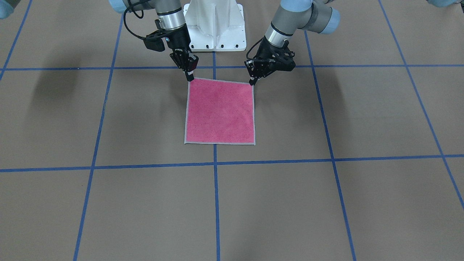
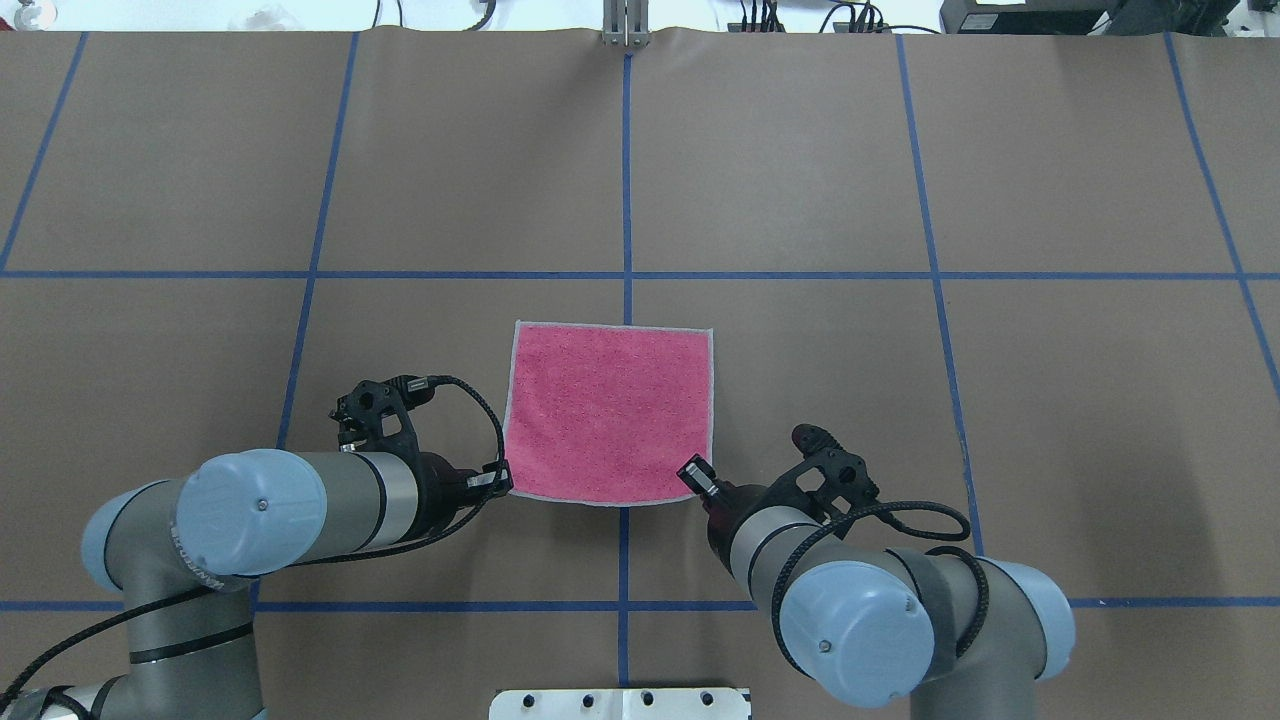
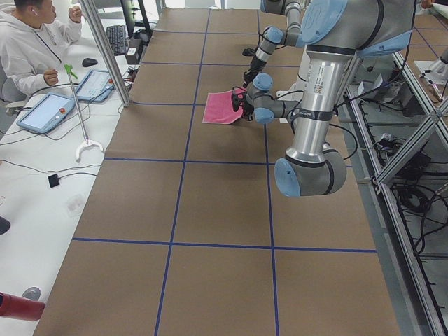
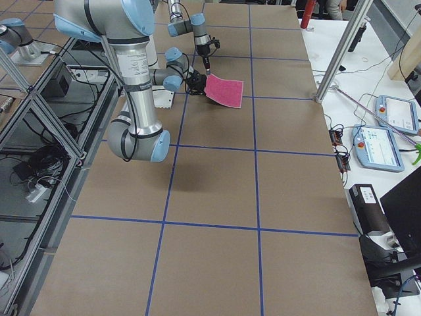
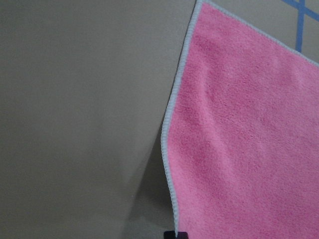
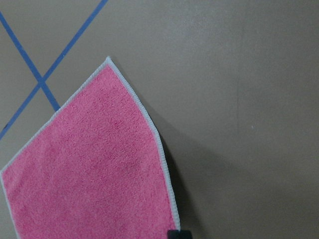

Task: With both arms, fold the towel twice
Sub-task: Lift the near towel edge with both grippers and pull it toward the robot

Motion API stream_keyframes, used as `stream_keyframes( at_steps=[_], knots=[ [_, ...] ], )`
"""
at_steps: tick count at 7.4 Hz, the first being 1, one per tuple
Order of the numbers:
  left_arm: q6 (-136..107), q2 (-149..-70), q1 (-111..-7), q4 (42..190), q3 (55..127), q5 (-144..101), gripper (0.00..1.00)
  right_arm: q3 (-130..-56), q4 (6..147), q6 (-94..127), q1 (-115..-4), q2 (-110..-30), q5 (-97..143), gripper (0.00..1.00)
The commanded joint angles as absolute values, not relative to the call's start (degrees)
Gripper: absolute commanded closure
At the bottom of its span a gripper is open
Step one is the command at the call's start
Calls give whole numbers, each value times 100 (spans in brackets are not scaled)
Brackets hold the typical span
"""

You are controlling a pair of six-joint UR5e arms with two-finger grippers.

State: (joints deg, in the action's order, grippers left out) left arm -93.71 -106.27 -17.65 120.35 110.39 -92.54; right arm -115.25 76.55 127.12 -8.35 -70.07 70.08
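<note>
You have the towel (image 2: 610, 410) lying pink side up on the table (image 2: 820, 170). It sits over the centre tape line (image 2: 627, 180), nearer the robot's edge than the far edge. The left gripper (image 1: 252, 82) is pinched closed on the towel corner nearest the robot on its left. The right gripper (image 1: 190, 77) is clamped the same way on the near corner on its right. In both wrist views you can see the held edge raised slightly, with shadow under it. The two far corners lie flat.
</note>
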Motion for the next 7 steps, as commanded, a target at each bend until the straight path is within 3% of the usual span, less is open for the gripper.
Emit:
stream_keyframes(
  at_steps=[1, 4, 7],
  knots=[
    [-9378, -10696, -1758, 12032, 11180, -9299, 100, -11778, 7655, 12700, -818, -7190, 7005, 100],
    [-9369, -10740, -1871, 11936, 11092, -9299, 100, -11401, 7655, 12665, -1115, -7119, 7005, 100],
    [-9204, -11301, -2100, 11927, 10453, -9299, 100, -11189, 7646, 12481, -1283, -7032, 6996, 100]
  ],
)
